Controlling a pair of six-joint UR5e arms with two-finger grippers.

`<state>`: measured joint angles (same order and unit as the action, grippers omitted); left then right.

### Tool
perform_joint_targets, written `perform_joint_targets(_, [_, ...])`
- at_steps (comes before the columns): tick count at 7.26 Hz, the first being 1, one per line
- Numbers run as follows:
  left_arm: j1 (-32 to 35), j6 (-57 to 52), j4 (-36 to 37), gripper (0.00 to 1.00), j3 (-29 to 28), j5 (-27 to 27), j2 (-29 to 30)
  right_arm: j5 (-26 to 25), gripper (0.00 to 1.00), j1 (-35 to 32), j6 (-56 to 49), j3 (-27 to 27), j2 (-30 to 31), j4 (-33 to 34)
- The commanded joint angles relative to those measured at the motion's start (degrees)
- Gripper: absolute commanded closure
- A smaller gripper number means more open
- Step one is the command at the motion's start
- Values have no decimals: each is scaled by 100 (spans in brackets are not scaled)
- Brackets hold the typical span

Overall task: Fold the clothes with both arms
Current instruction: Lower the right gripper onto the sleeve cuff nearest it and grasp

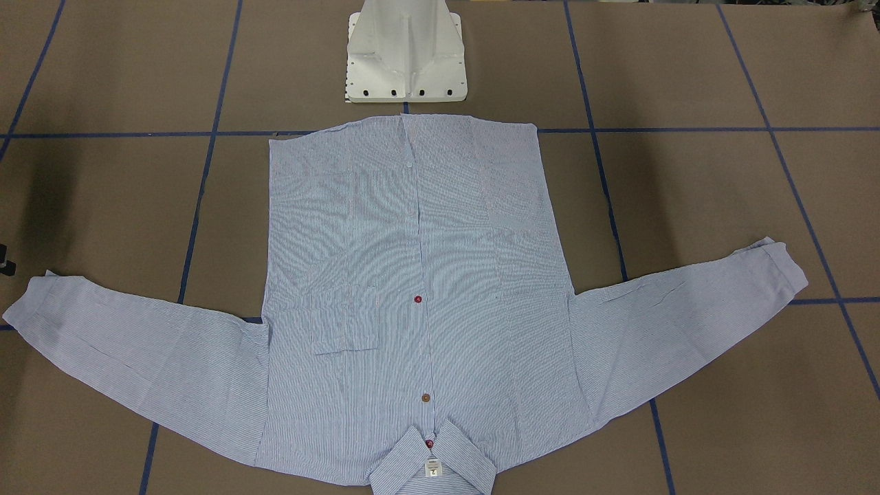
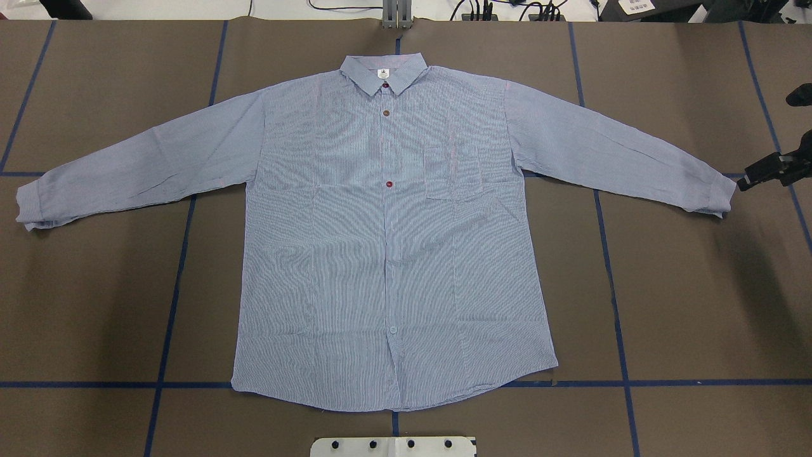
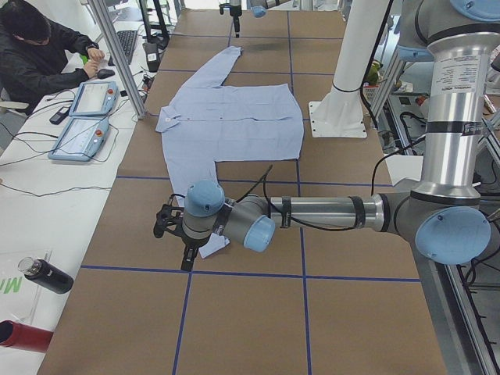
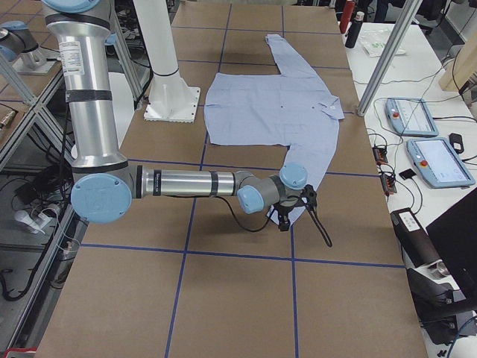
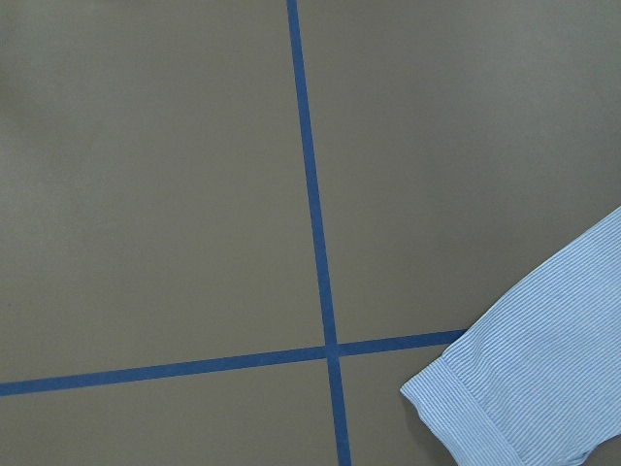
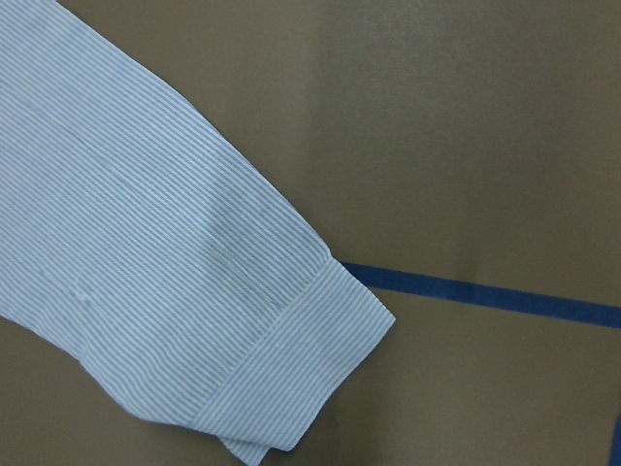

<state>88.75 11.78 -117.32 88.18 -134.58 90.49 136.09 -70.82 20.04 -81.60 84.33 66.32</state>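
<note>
The light blue pinstriped shirt (image 2: 387, 241) lies flat and front up on the brown table, with both sleeves spread. Its collar and white label (image 1: 433, 469) lie on the side far from the robot base. My left gripper (image 3: 184, 258) hovers over the left sleeve's cuff (image 5: 524, 388); I cannot tell whether it is open or shut. My right gripper (image 2: 745, 183) is just beyond the right sleeve's cuff (image 6: 301, 369), at the overhead view's right edge, and also shows in the exterior right view (image 4: 283, 222). Its jaws are not clear. No fingers show in either wrist view.
The white pedestal base (image 1: 405, 55) stands just behind the shirt's hem. Blue tape lines (image 5: 310, 194) cross the brown table. A seated operator (image 3: 39, 47), teach pendants (image 3: 82, 117) and bottles (image 3: 47, 275) are at a side bench along the collar side.
</note>
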Motion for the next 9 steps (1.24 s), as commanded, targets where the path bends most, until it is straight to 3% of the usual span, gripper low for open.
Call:
perform_joint_targets(1, [-15,52,-579,0,94,-24,-109,-12,0,277,481,4,-92,-32])
perform_joint_targets(4, [-16,61,-845,0,77,-7,-145,-432,0,638,1457,589,-84,-1573])
perform_joint_targets(9, [-15,70,-854,0,77,-16,-154,-425,2,666,1468,672,-84,-1649])
